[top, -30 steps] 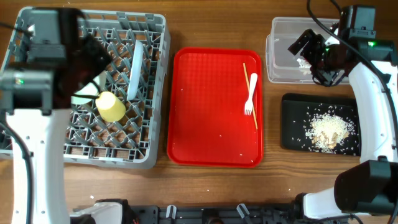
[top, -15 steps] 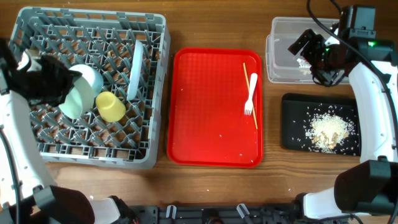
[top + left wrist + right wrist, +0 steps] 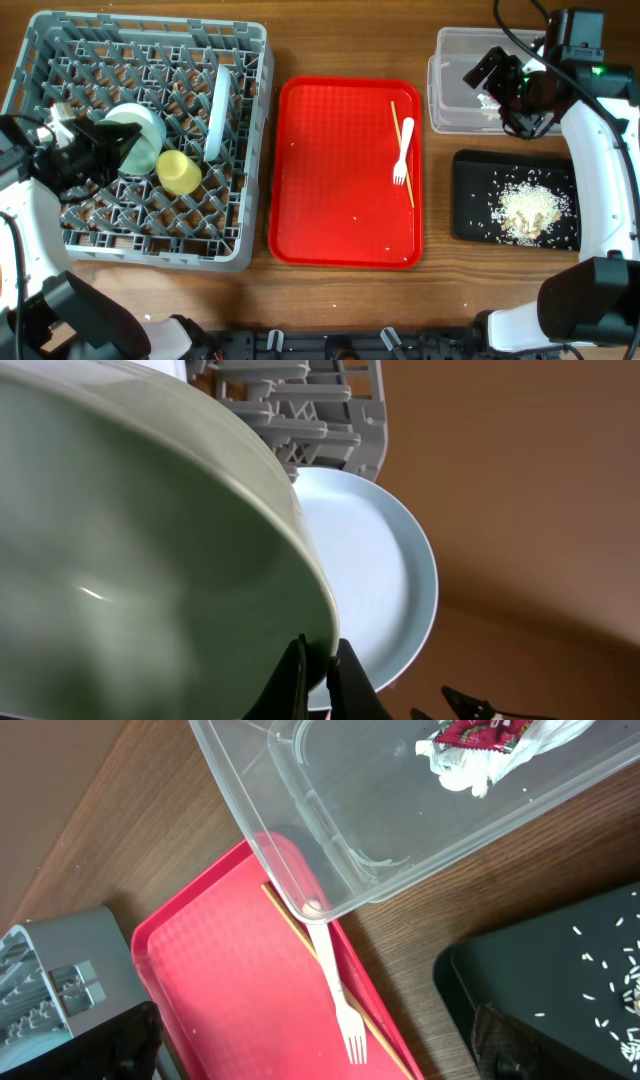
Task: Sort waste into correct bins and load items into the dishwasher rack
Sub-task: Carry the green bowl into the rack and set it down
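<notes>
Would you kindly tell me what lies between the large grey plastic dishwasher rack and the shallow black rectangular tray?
In the overhead view, the red serving tray lies between them, carrying a white plastic fork and thin wooden chopsticks.

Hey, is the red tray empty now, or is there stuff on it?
Not empty. The white fork and the chopsticks lie on the right side of the red tray, crossing each other.
</notes>
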Available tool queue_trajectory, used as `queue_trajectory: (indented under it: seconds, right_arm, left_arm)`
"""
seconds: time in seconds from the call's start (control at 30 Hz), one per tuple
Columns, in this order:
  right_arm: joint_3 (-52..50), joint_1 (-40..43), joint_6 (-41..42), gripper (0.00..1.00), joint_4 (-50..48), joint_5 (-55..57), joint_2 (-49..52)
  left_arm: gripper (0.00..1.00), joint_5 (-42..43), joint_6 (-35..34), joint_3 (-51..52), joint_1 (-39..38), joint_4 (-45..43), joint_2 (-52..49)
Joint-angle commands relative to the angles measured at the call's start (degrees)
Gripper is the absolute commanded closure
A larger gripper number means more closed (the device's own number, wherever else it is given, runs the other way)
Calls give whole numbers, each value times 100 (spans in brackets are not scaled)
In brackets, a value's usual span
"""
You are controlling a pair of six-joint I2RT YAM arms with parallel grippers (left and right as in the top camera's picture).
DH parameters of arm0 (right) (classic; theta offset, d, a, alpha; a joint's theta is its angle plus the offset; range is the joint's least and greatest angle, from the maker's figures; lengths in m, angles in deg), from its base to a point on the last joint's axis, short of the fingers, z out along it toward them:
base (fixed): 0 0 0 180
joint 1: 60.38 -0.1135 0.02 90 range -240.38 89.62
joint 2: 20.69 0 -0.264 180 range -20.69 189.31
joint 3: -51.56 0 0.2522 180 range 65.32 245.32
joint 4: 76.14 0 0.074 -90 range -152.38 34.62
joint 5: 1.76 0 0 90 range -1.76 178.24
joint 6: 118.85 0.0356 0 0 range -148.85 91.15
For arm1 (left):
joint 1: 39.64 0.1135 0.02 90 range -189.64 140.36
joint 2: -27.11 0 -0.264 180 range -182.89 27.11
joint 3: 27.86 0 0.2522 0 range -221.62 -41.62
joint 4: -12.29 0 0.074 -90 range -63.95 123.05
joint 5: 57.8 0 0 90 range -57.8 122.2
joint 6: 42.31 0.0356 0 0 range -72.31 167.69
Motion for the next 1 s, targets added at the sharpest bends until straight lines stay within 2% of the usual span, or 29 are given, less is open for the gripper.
queue_trajectory:
  seconds: [0.0,0.2,0.33,0.5,0.57,0.73,0.97]
  right_arm:
    - [-37,-17,70,0,-13,74,15]
    - [-37,-17,70,0,-13,74,15]
    - [-37,-17,70,0,-13,74,15]
    - [-37,-17,68,0,-13,74,15]
    - [-37,-17,70,0,-13,74,15]
    - [-37,-17,70,0,-13,74,15]
    - [-37,-17,70,0,-15,74,15]
  left_arm:
    - [96,269,48,140,155,151,-11]
    - [96,258,98,140,756,820,-9]
    - [96,256,645,140,966,1325,-9]
    - [96,223,693,136,1161,1598,122]
    - [96,24,691,136,1259,1652,258]
    - [96,-1093,691,136,1565,1912,815]
    - [96,-1209,673,136,1609,1943,1248]
